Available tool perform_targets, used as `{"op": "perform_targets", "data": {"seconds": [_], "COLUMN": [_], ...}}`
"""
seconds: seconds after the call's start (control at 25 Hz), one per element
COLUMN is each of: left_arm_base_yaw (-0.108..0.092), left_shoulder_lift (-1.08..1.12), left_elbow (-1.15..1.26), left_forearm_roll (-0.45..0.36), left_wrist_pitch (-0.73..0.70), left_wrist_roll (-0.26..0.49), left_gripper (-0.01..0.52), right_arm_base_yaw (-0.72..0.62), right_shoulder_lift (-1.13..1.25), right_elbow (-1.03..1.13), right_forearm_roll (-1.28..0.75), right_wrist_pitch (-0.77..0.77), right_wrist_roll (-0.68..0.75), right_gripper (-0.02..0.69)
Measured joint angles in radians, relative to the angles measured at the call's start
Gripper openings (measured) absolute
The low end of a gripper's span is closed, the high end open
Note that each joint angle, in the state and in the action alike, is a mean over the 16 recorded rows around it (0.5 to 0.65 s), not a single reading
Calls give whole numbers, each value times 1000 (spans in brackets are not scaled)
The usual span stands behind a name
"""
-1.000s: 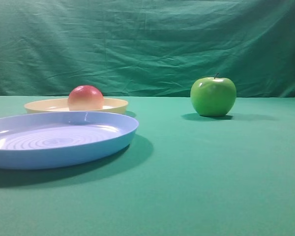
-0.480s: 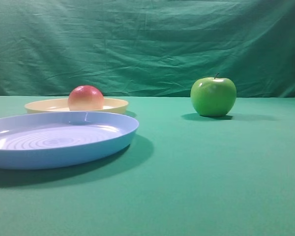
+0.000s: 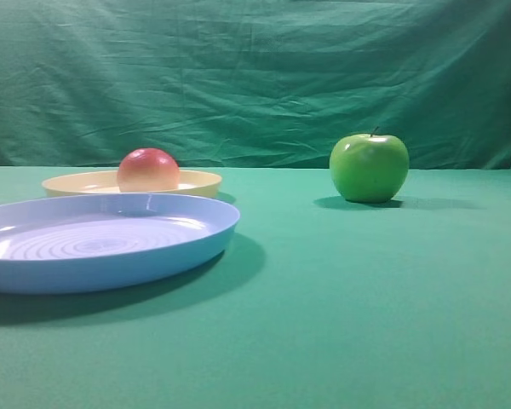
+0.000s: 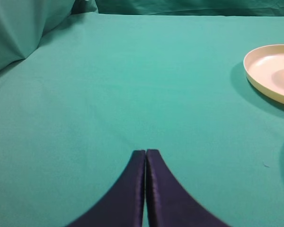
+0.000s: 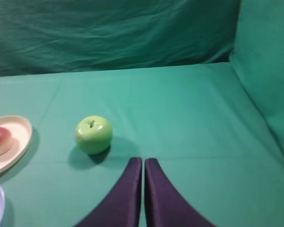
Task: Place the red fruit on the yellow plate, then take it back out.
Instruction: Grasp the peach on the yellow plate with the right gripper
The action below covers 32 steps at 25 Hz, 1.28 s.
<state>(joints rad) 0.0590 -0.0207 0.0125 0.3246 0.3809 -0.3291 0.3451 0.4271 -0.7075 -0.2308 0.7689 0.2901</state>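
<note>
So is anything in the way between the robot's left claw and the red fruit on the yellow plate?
Nothing visible. In the left wrist view only bare green cloth lies between the left gripper, which is shut, and the yellow plate where the red fruit sits.

Glossy green apple (image 3: 369,167); matt creased cloth (image 3: 255,77); smooth plastic blue plate (image 3: 102,243)

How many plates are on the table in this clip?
2. The yellow plate sits at the back left with the red fruit on it; the larger light-blue plate lies just in front of it.
</note>
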Motion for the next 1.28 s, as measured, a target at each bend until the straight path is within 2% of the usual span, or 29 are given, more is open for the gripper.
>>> {"op": "perform_targets", "data": {"seconds": [0.28,0.52,0.88,1.28], "left_arm_base_yaw": [0,0,0,0], "left_shoulder_lift": [0,0,0,0], "left_elbow": [0,0,0,0], "left_forearm_roll": [0,0,0,0], "left_wrist_pitch": [0,0,0,0], "left_wrist_roll": [0,0,0,0], "left_gripper": [0,0,0,0], "right_arm_base_yaw": [-195,-278,-304,-305], "right_shoulder_lift": [-190,-330,-433,-438], "right_elbow": [280,492,686,733], "right_forearm_roll": [-3,-4,-5,-4], "right_wrist_pitch": [-222,-338,-381,-389], "right_wrist_roll": [1,2,2,-23], "right_gripper": [0,0,0,0]}}
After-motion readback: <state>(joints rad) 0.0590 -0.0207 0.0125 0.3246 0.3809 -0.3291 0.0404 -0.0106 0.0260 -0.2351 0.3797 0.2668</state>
